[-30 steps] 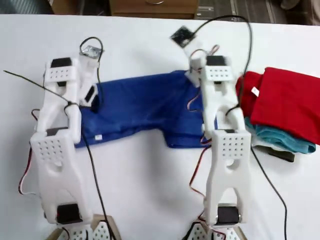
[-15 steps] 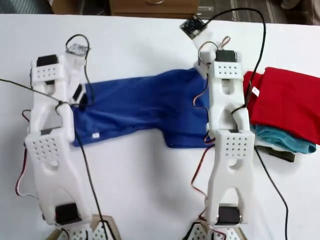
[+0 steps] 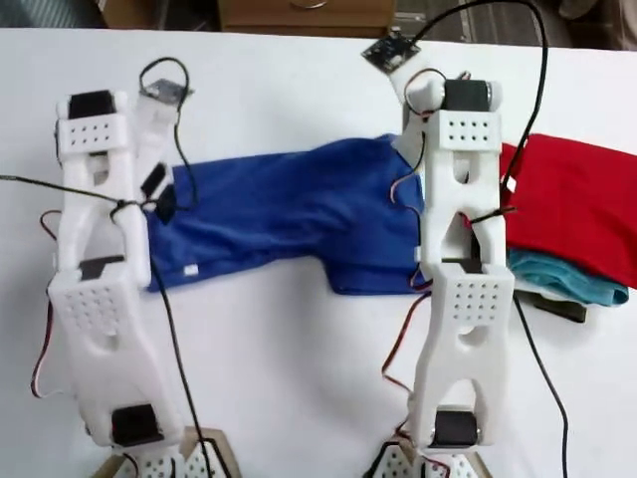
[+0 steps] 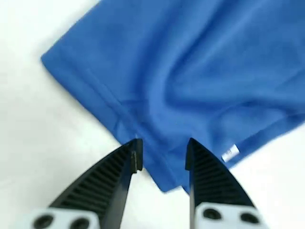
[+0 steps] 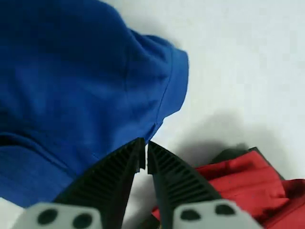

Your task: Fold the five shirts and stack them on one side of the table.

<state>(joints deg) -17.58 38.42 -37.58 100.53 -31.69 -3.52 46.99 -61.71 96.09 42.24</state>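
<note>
A blue shirt (image 3: 289, 214) lies spread across the middle of the white table (image 3: 299, 378), partly folded and wrinkled. My left gripper (image 4: 163, 148) hangs open just over the left hem of the blue shirt (image 4: 190, 62), with nothing between its fingers; from above it sits at the shirt's left end (image 3: 159, 194). My right gripper (image 5: 145, 145) is shut on the hem of the blue shirt (image 5: 71, 71) near its far right corner. From above, that arm covers the shirt's right end.
A stack of folded shirts lies at the right edge: a red shirt (image 3: 577, 199) on top, a teal one (image 3: 557, 279) below, something dark (image 3: 562, 307) underneath. The red shirt (image 5: 228, 176) lies close to my right gripper. Cables run over both arms.
Both arms have moved toward the table's far side. The right one went right. The left arm shifted left, and the shirt's left end stretched that way.
</note>
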